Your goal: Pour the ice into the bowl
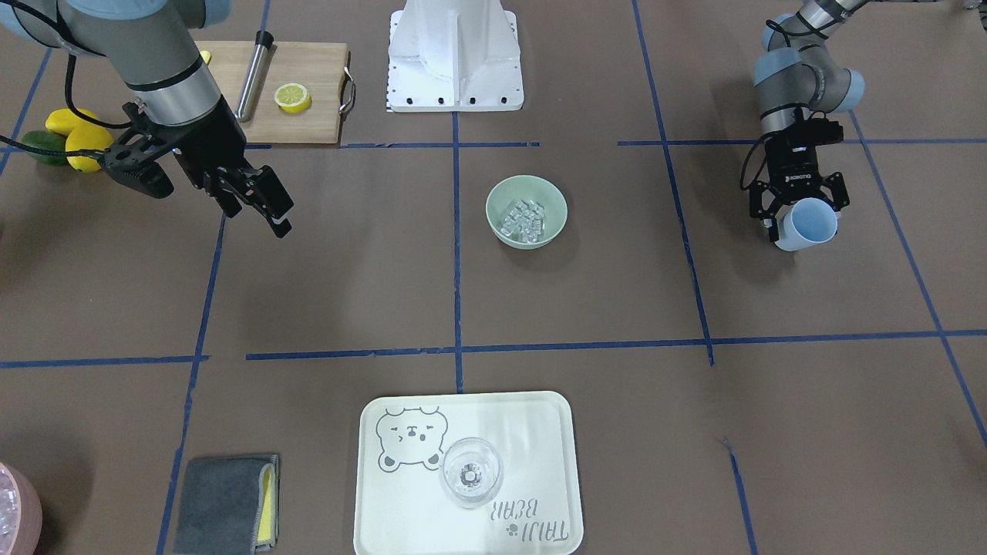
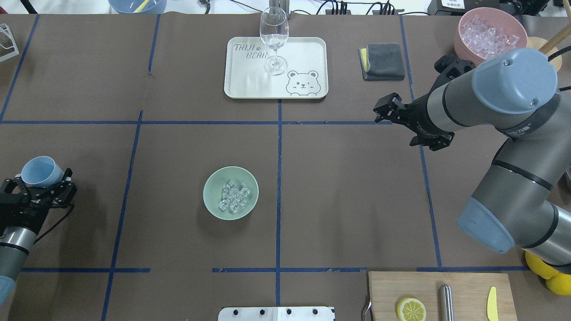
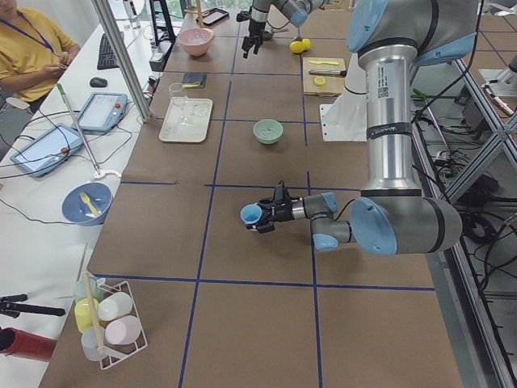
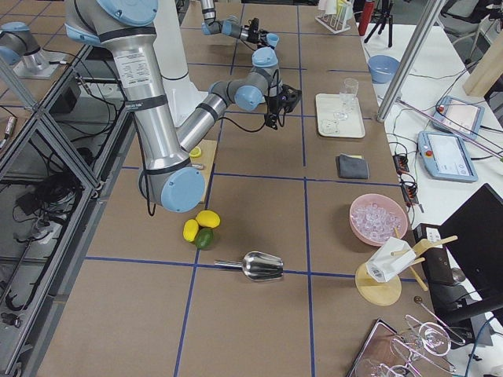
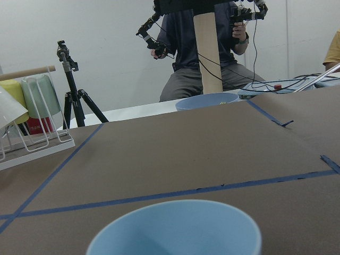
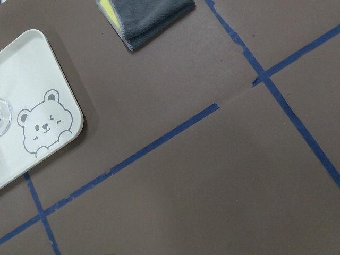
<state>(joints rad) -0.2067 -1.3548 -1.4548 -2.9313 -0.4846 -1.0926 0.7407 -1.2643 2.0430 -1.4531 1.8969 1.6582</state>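
Observation:
The sage-green bowl (image 2: 211, 196) stands left of the table's middle with a heap of clear ice cubes (image 2: 233, 196) in it; it also shows in the front view (image 1: 500, 199) with the ice (image 1: 524, 218). My left gripper (image 2: 39, 186) is far left of the bowl, open around a light blue cup (image 2: 41, 171), which is tilted and looks empty in the left wrist view (image 5: 175, 228). My right gripper (image 2: 386, 109) hangs open and empty over the table's right half, far from the bowl.
A white bear tray (image 2: 308, 49) with a wine glass (image 2: 274, 40) sits at the far middle. A grey cloth (image 2: 383, 61) and a pink container of ice (image 2: 488, 33) are at the far right. A cutting board (image 2: 464, 285) with a lemon slice (image 2: 411, 309) is at the near right.

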